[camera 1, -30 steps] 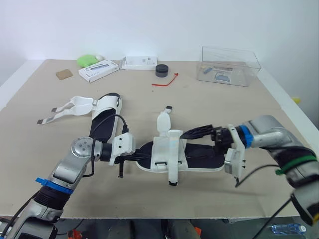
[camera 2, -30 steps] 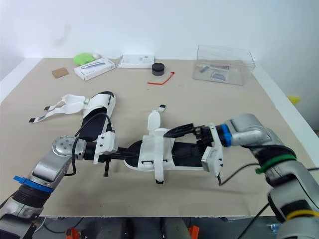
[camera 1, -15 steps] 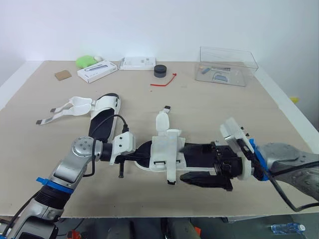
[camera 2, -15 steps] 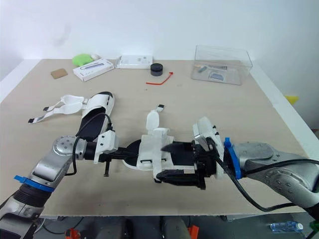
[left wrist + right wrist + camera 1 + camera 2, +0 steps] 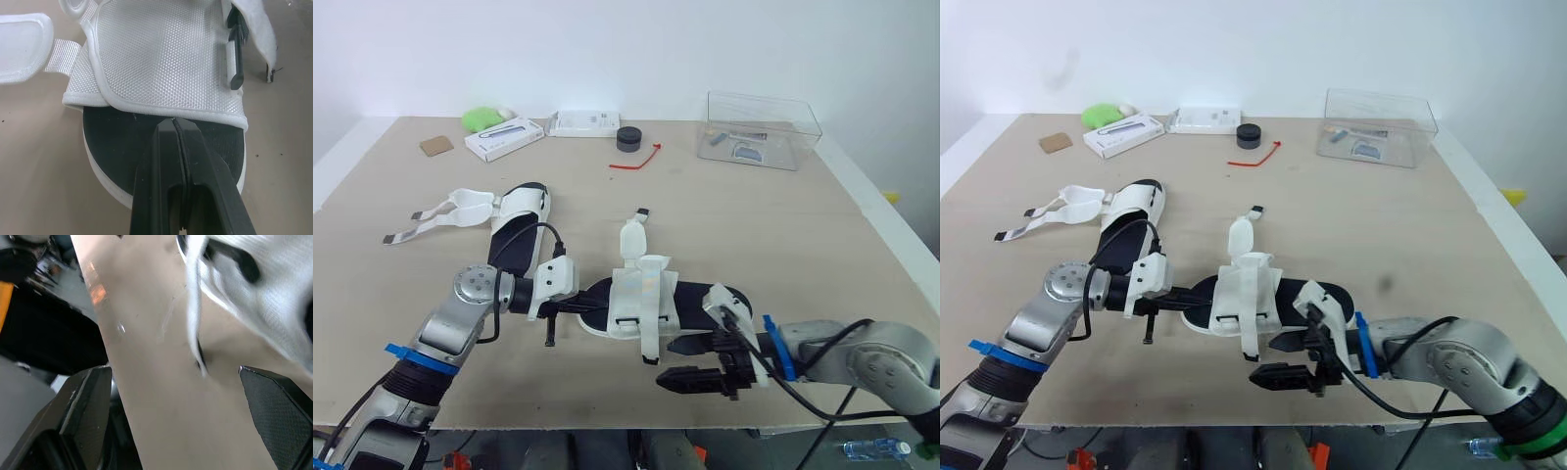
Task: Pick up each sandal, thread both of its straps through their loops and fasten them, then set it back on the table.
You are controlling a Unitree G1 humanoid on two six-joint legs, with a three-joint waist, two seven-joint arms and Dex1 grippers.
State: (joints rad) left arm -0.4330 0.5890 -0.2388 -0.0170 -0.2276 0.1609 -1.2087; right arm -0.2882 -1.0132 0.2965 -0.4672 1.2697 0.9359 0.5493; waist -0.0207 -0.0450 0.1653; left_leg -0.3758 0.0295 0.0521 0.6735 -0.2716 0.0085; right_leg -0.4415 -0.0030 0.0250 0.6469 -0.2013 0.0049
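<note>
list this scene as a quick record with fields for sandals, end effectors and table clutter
near sandal: flat on table, upright strap at its middle, trailing strap toward the front edge
far sandal: on table, straps splayed out sideways
left end effector: shut, tips over near sandal's black footbed
right end effector: open, empty, beside trailing strap
clutter: clear box, black puck, red tie, white box, green item

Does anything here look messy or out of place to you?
Both sandals lie undone. The near sandal has one strap sticking up; the far sandal has its straps splayed across the table. A red cord lies loose near the back. Nothing looks spilled or broken.
</note>
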